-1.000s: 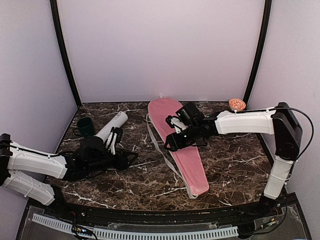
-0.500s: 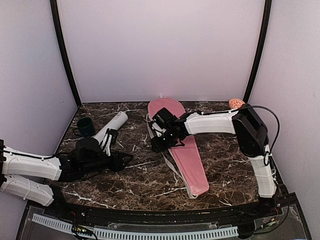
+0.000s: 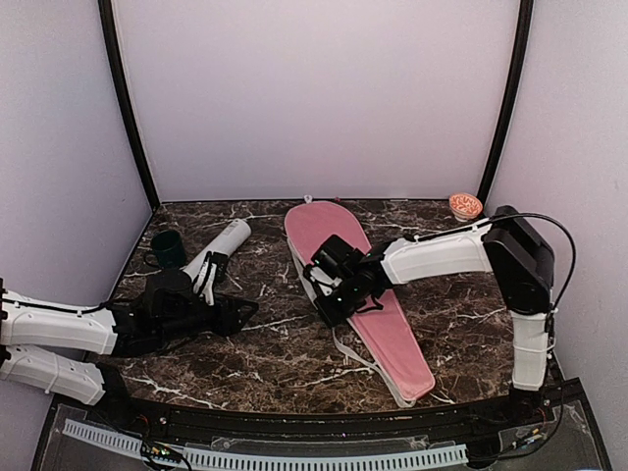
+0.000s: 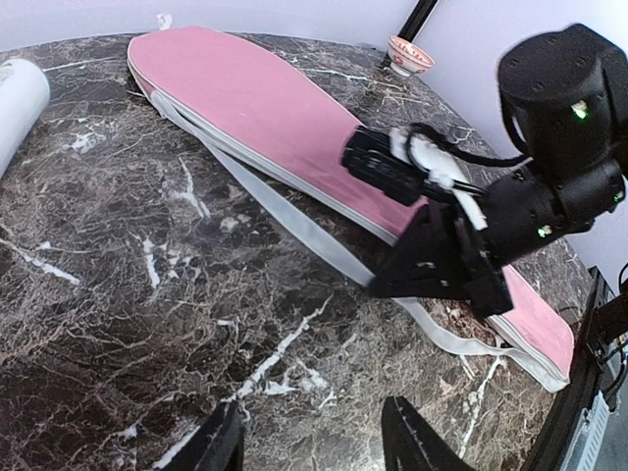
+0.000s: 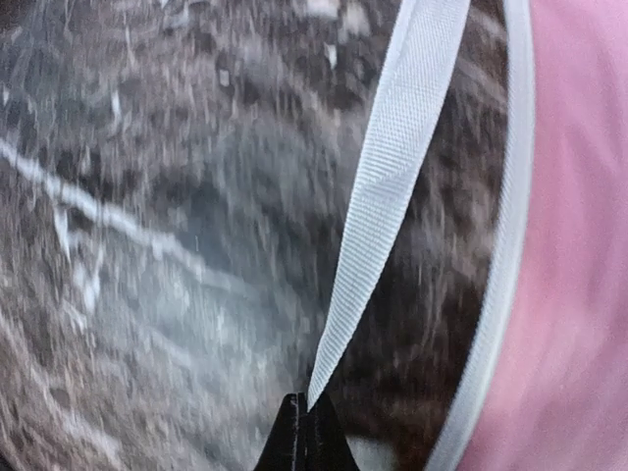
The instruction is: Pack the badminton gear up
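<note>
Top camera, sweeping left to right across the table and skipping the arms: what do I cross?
dark green cup → pale grey tube → pink racket cover → orange-patterned bowl

Dark marble table (image 3: pixel 294 353), pale lilac walls (image 3: pixel 314 98)

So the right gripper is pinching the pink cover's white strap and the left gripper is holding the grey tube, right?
Not quite. The left gripper holds nothing: the left wrist view shows its fingers apart over the marble table, the grey tube lying off to one side. The right gripper is indeed shut on the white strap of the pink cover.
</note>
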Controlling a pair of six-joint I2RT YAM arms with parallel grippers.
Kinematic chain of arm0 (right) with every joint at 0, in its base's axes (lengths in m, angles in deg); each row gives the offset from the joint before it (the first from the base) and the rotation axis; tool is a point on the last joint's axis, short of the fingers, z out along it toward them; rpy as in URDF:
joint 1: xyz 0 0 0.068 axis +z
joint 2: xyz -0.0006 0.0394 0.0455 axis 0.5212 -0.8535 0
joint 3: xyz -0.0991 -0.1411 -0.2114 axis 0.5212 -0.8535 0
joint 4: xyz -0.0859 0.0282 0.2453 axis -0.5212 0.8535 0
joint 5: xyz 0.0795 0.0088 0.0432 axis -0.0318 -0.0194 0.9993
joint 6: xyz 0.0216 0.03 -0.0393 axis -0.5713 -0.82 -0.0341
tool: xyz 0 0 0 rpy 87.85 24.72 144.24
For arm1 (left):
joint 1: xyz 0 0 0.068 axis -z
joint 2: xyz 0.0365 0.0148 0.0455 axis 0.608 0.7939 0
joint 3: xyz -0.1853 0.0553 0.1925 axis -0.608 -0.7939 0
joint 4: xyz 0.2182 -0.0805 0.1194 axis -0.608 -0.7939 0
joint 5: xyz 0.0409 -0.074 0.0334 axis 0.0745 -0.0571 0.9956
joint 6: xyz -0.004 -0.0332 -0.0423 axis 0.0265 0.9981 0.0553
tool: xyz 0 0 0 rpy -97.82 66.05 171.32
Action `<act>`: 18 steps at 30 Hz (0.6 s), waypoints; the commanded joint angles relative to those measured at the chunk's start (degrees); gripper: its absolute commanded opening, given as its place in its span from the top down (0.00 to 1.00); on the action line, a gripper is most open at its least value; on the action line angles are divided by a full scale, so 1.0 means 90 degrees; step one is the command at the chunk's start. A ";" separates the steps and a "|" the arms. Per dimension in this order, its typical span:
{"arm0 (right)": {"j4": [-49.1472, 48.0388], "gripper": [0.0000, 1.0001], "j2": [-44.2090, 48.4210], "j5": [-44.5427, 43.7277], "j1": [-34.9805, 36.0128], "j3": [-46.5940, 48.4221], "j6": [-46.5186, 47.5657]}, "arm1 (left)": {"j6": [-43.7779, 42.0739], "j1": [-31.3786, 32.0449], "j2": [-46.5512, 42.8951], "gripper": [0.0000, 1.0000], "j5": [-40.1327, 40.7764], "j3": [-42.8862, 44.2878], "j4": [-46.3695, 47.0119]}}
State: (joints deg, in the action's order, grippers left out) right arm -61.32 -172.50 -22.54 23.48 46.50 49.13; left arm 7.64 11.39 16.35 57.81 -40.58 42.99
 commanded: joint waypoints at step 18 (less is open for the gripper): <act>-0.0276 0.57 0.2429 0.0058 0.0964 -0.1930 -0.0138 | -0.0384 -0.0119 0.1388 0.51 0.0053 0.0597 0.0420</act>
State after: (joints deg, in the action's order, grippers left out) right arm -64.62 -154.45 -16.64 33.32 24.95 46.24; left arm 5.43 11.02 27.35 58.08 -37.48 44.26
